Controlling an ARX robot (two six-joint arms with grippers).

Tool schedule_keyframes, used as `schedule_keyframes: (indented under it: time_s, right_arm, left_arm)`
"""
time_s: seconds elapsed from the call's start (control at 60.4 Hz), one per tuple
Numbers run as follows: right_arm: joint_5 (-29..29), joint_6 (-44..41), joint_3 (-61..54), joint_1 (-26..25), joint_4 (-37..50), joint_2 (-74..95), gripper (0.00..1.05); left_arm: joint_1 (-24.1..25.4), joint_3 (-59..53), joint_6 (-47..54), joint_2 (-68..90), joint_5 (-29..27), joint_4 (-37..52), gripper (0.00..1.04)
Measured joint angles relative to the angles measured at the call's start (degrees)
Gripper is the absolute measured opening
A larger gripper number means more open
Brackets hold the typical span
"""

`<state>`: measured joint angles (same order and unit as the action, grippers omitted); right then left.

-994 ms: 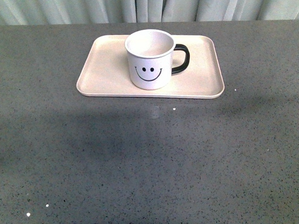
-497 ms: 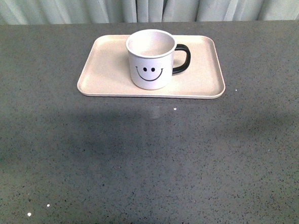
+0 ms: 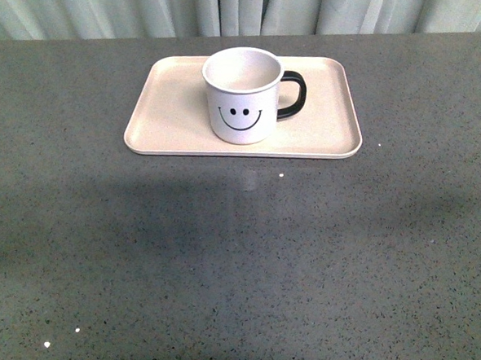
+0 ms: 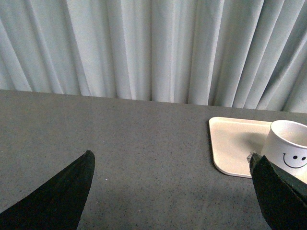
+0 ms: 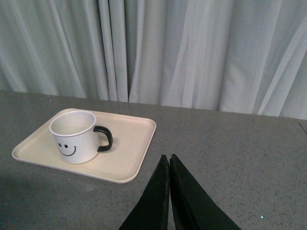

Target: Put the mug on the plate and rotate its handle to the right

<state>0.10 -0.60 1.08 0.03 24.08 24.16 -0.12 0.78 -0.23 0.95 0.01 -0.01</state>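
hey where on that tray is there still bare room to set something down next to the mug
The plate has its widest bare patch left of the mug, between the mug and the tray's left rim. A narrower strip lies right of the handle, up to the right rim. The middle is taken. The grey table in front is bare.

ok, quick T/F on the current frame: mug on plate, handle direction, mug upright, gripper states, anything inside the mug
1. The mug stands on the plate. True.
2. The handle points to the robot's left. False: it points right.
3. The mug lies tipped over. False: it stands upright.
4. The left gripper is open. True.
5. The right gripper holds the mug. False: it is shut on nothing, away from the plate.
6. The mug looks empty. True.
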Motion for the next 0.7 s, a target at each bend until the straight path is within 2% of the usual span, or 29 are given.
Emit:
schedule_keyframes:
  time_s: [0.696]
  right_arm:
    - [0.0, 0.0, 0.0, 0.0, -13.5, -13.7, 0.02]
  left_arm:
    - [0.0, 0.0, 0.0, 0.0, 0.0, 0.0, 0.95]
